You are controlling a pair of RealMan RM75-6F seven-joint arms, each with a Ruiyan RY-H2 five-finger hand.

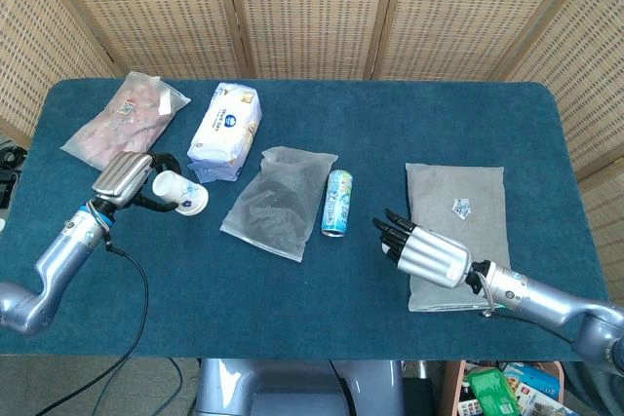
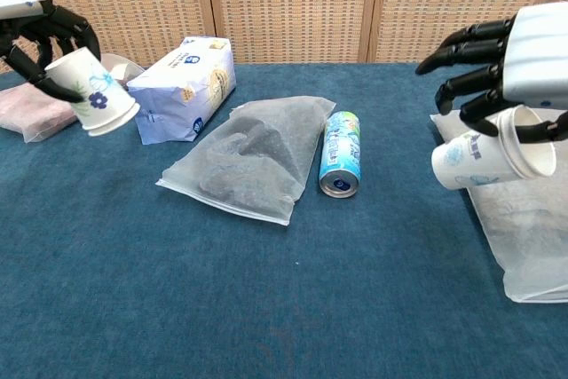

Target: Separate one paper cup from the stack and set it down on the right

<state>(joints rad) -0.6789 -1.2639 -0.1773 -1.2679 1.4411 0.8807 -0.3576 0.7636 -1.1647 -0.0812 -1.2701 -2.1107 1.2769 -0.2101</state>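
Left hand (image 2: 40, 28) grips 1 white flower-printed paper cup (image 2: 96, 95); right hand (image 2: 515, 64) grips a stack of white blue-printed paper cups (image 2: 488, 155), tilted, airborne.

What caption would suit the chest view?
The hands hold paper cups: left hand above the table's left, right hand beside a drink can.
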